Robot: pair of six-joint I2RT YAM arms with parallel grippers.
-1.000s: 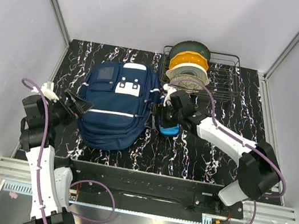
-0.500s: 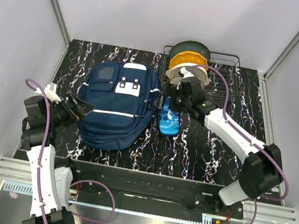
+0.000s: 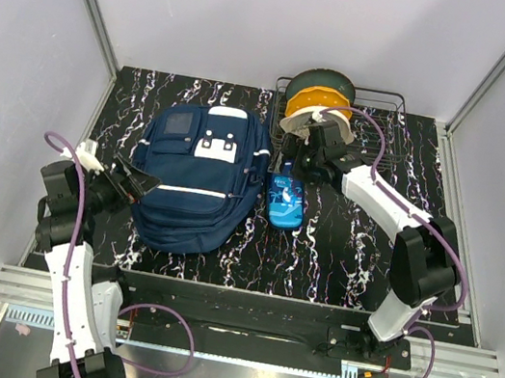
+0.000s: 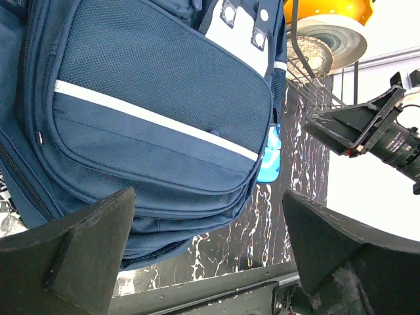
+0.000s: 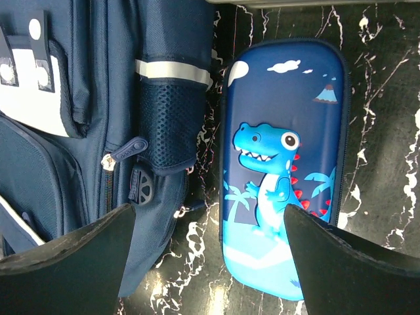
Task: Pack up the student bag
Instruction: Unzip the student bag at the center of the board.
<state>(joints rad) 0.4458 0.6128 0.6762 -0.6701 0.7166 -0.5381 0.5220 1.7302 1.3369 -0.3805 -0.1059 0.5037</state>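
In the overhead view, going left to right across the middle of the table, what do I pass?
Left fingers → student bag → dinosaur pencil case → right arm. The right fingers and the wire rack overlap the pencil case sideways, so I leave them out.

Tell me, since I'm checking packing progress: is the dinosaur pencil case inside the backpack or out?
Out. The dinosaur pencil case lies flat on the table beside the navy backpack, most of its lid showing.

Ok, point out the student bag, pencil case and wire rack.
student bag (image 3: pixel 185 211), top external view, front pocket.
pencil case (image 5: pixel 282 164), right wrist view, dinosaur print.
wire rack (image 3: pixel 385 139), top external view, bare right-hand wires.
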